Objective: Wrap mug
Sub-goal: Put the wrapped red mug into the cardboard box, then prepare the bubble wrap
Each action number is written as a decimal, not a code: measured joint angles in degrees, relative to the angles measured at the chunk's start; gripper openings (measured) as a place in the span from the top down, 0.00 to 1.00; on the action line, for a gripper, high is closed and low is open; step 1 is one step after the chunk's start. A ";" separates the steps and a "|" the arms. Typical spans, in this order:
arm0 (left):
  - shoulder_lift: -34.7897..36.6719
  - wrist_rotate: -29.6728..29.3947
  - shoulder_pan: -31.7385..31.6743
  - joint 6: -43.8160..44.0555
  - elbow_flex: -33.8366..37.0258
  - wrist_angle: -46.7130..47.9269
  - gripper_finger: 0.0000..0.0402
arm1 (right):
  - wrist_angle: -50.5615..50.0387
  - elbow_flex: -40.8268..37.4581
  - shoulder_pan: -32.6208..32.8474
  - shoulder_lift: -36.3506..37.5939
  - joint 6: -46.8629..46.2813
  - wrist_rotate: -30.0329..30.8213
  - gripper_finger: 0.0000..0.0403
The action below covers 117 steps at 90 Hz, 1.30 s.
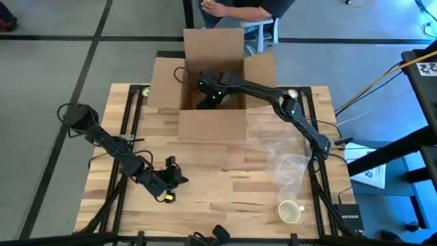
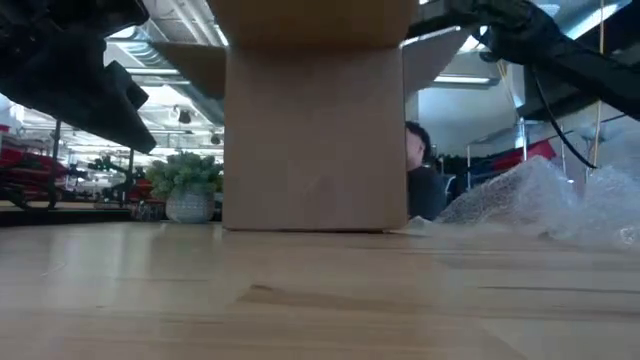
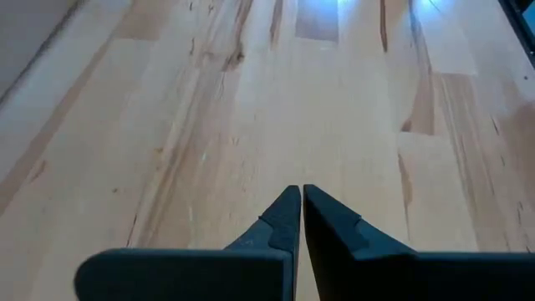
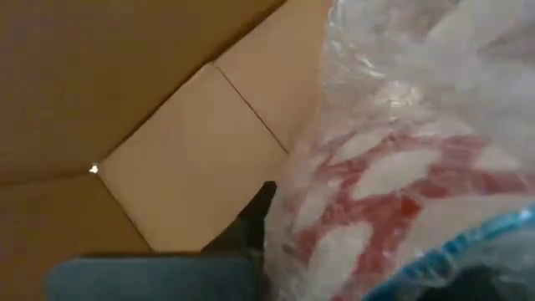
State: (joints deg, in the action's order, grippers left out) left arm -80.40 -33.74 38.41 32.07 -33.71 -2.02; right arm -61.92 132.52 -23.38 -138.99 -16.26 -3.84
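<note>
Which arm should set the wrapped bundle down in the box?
Right. The right gripper is already inside the cardboard box, against the bubble-wrapped bundle. The left gripper is shut over bare table, far off.

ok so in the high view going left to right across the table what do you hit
left gripper low over bare wood → cardboard box with the right gripper reaching inside it → loose bubble wrap → bare cream mug at the near right corner
</note>
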 joint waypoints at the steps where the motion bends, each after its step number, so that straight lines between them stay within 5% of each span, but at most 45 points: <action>1: 0.00 0.00 0.00 0.00 0.01 0.00 1.00 | -0.01 0.01 0.00 -0.13 0.00 -0.02 0.92; 40: 0.00 0.00 0.00 -0.11 0.00 -0.15 1.00 | 1.40 0.19 0.48 -3.17 -2.77 -1.43 0.73; 75: -0.02 0.00 0.00 -0.09 0.00 -0.14 1.00 | 1.31 -0.10 0.10 1.32 -2.92 -1.27 0.44; 117: -0.02 -0.02 0.00 -0.11 0.02 -0.15 1.00 | -1.03 -0.10 1.78 14.53 -0.64 3.66 0.40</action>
State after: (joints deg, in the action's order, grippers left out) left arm -80.42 -33.75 38.41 31.97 -33.69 -2.17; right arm -62.96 132.42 -21.60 -124.46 -16.91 -0.18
